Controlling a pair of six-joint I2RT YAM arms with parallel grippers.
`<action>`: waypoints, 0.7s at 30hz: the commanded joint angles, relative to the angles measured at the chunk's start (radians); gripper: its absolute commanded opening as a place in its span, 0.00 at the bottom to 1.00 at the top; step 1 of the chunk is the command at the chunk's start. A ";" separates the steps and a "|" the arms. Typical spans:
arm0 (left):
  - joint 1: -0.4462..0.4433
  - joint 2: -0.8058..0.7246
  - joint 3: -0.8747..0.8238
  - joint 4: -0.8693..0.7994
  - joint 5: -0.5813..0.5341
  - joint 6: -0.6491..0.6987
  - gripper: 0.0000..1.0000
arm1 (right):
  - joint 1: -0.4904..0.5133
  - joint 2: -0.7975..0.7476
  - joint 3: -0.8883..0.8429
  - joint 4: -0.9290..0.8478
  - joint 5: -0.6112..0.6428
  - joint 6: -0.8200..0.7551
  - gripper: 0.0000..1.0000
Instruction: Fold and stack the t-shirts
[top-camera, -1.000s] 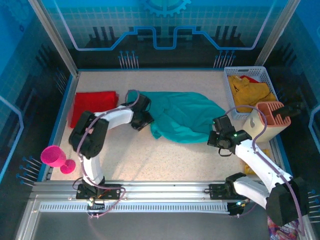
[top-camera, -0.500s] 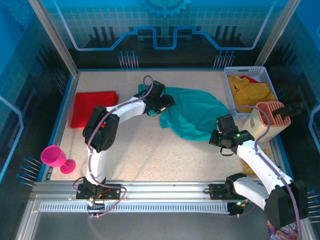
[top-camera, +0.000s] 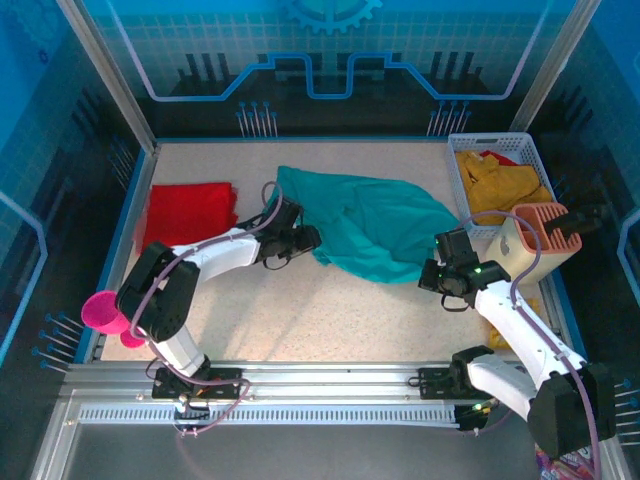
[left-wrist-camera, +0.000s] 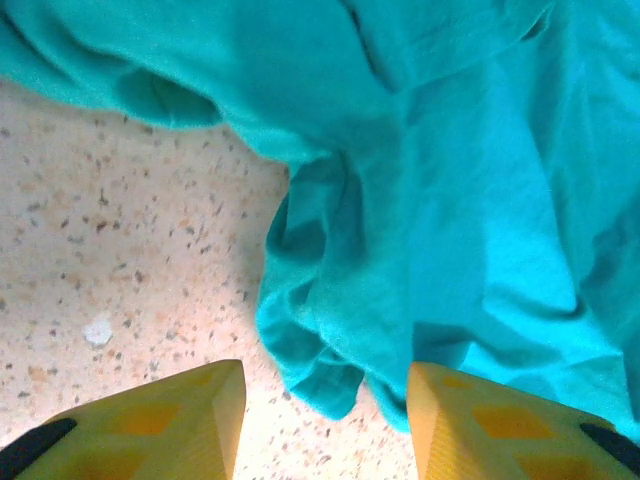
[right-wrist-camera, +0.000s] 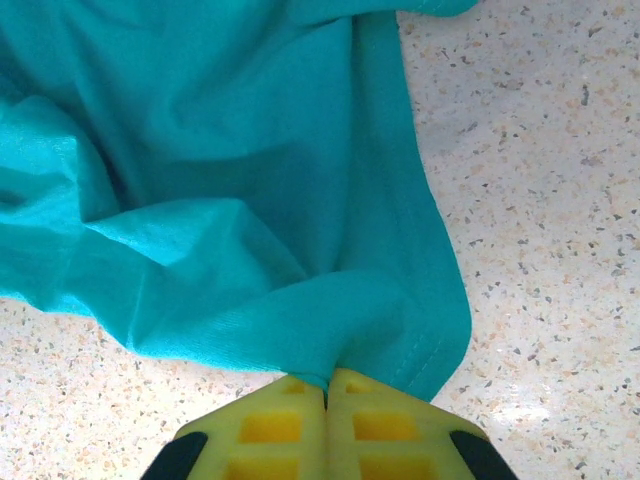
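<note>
The teal t-shirt (top-camera: 375, 225) lies crumpled on the table, just far of centre, held at one edge.
My right gripper (right-wrist-camera: 325, 395) is pinched closed on its right hem. My left gripper (left-wrist-camera: 325, 400) stands wide apart over the bunched left edge, gripping nothing. I judge the cloth light, limp and prone to sagging, so it is best taken at hems or corners.

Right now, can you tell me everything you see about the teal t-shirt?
The teal t-shirt is soft, wrinkly cloth, lying crumpled in a loose heap, not folded, in the middle of the speckled table. The right gripper is shut on its stitched hem. The left gripper is open, with a bunched fold of the shirt's other side between its tips.
</note>
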 joint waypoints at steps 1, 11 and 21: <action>-0.015 0.000 -0.074 0.095 0.060 0.004 0.45 | -0.019 -0.014 0.013 0.003 -0.018 -0.012 0.00; -0.103 0.092 -0.061 0.154 -0.023 -0.083 0.41 | -0.021 -0.026 0.010 -0.009 -0.018 -0.014 0.00; -0.119 0.143 0.051 0.030 -0.144 -0.084 0.32 | -0.024 -0.046 -0.002 -0.016 -0.014 -0.014 0.00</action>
